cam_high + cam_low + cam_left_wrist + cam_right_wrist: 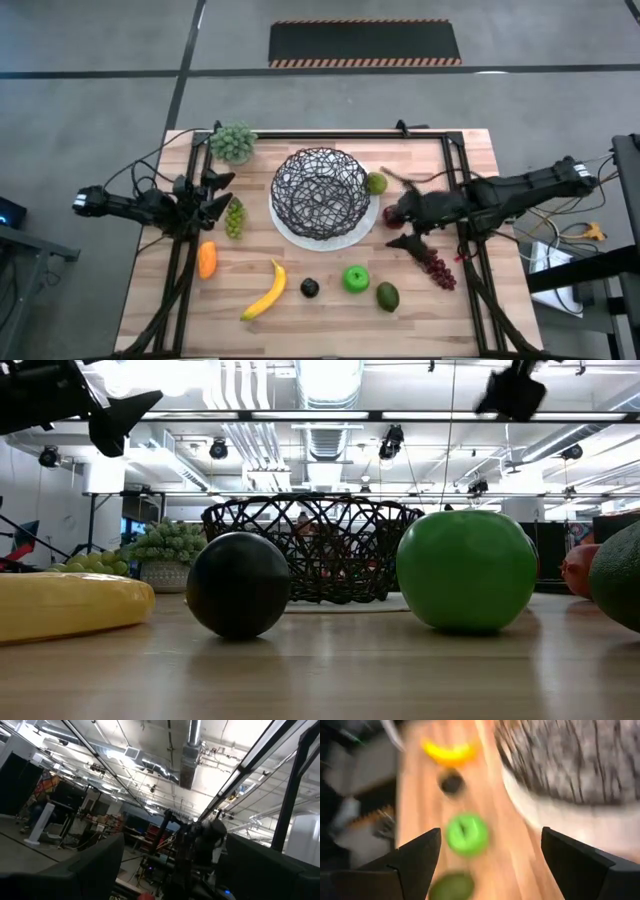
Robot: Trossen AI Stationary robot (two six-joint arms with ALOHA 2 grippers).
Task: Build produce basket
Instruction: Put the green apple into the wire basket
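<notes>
Empty wire basket [320, 190] mid-table on white plate [368, 226], produce loose around it.
Banana [264, 292], plum [310, 288], green apple [355, 279], avocado [387, 296] lie along the near edge; carrot [207, 259] sits left, dark grapes [437, 266] right. Right gripper [397, 228] hangs just right of the plate, fingers apart, holding nothing. Left gripper [217, 195] hovers at left, fingers spread, empty.
</notes>
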